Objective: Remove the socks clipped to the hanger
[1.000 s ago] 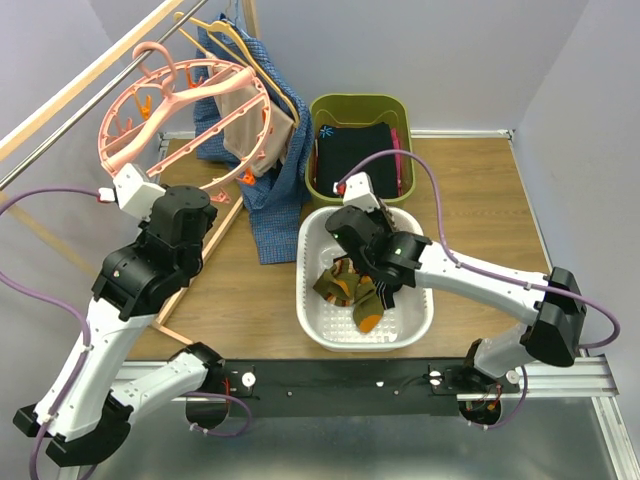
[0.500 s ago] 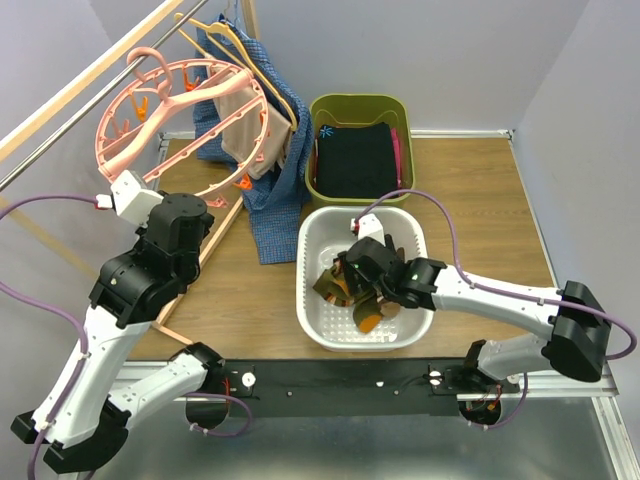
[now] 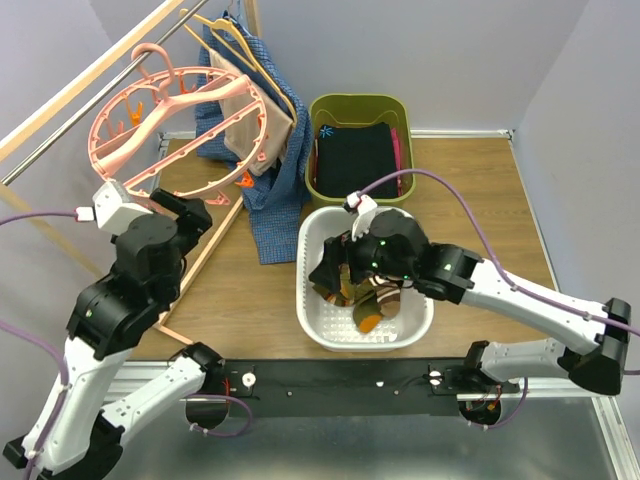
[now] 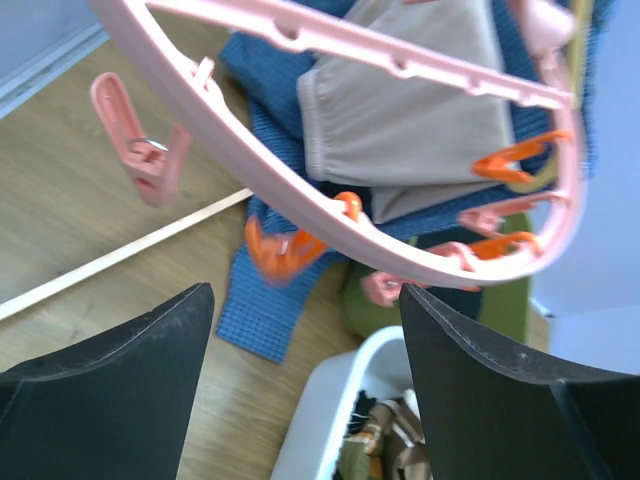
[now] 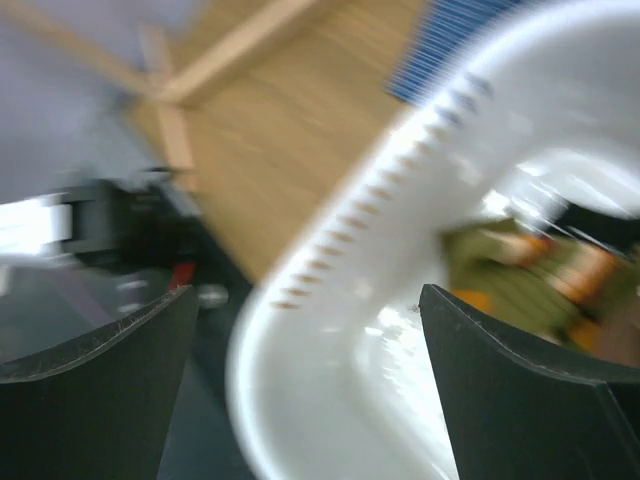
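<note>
Olive-brown socks (image 3: 362, 300) in white basket (image 3: 303, 285)

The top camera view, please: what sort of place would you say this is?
Probably a mock laundry corner in a robot lab booth: a pink clip hanger hangs from a rail, a white basket holds socks, and a green bin of dark clothing sits on the wooden table.

Plain pale lavender-grey walls (image 3: 450, 50) enclose a brown wood-grain table (image 3: 500, 170), with a slanting light wooden rack rail (image 3: 80, 85) and a thin metal rod (image 3: 40, 150) at the far left, and a black mounting plate (image 3: 340, 385) on a silver aluminium rail (image 3: 575, 385) along the near edge.
</note>
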Robot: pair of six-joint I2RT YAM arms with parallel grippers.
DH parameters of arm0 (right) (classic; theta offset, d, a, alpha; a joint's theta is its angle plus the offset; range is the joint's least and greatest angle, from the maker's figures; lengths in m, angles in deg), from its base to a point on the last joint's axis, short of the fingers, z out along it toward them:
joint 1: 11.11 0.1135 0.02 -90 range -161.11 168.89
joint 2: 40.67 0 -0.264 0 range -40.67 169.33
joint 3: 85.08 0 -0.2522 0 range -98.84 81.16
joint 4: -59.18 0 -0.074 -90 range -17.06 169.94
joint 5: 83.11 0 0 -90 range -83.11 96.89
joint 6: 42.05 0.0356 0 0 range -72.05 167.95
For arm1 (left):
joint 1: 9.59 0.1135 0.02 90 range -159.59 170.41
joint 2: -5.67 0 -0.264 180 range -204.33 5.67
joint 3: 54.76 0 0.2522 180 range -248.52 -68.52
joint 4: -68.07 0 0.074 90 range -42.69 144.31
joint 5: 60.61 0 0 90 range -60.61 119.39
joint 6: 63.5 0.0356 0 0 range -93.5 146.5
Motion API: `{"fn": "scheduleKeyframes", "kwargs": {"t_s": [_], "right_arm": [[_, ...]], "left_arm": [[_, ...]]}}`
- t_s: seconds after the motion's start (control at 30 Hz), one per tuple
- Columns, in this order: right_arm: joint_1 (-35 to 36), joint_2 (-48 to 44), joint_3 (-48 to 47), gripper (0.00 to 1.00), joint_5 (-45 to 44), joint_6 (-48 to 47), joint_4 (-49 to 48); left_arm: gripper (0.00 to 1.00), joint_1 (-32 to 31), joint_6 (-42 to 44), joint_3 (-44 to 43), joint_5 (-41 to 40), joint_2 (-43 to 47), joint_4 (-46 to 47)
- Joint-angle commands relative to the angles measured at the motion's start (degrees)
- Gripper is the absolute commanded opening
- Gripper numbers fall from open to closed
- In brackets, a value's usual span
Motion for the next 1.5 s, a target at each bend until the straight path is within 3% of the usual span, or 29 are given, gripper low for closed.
{"fn": "scheduleKeyframes", "kwargs": {"t_s": [0.0,0.13,0.3,0.57,0.73,0.83,0.93,1.13,1.27,1.33,1.47], "right_arm": [[0.1,-3.7,-5.0,1.00,21.8,0.4,-6.7],[0.1,-6.9,-4.2,1.00,32.9,1.3,-13.0],[0.1,-12.6,2.1,1.00,31.9,2.8,-17.6],[0.1,-33.5,23.6,1.00,8.0,9.2,-30.4],[0.1,-57.3,40.7,1.00,-8.4,11.9,-32.7],[0.1,-71.3,46.8,1.00,-14.7,12.0,-30.2],[0.1,-64.1,43.8,1.00,-13.7,10.5,-22.3],[0.1,-70.0,52.3,1.00,-10.7,9.0,-24.0],[0.0,-70.9,59.4,1.00,-6.2,8.6,-32.5],[0.0,-70.1,63.2,1.00,-3.3,9.8,-37.1],[0.0,-70.4,71.5,1.00,0.6,11.9,-55.2]], "left_arm": [[0.84,-0.2,7.8,1.3,6.8,5.7,7.6],[0.85,-0.2,15.0,3.2,18.9,11.2,17.7],[0.85,-0.3,18.6,10.4,34.0,19.7,30.4],[0.85,-0.2,13.6,26.0,55.4,24.6,49.1],[0.85,-0.2,9.1,39.8,64.6,27.7,62.5],[0.85,-0.3,6.3,46.7,66.0,31.0,70.3],[0.86,-0.3,4.8,52.5,66.9,34.7,76.6],[0.86,-0.3,0.5,64.2,66.3,45.3,85.3],[0.87,-0.3,-2.9,71.5,64.8,54.4,90.7],[0.87,-0.3,-4.0,73.6,65.9,53.4,92.9],[0.87,-0.3,-4.7,75.5,67.1,53.7,96.3]]}}
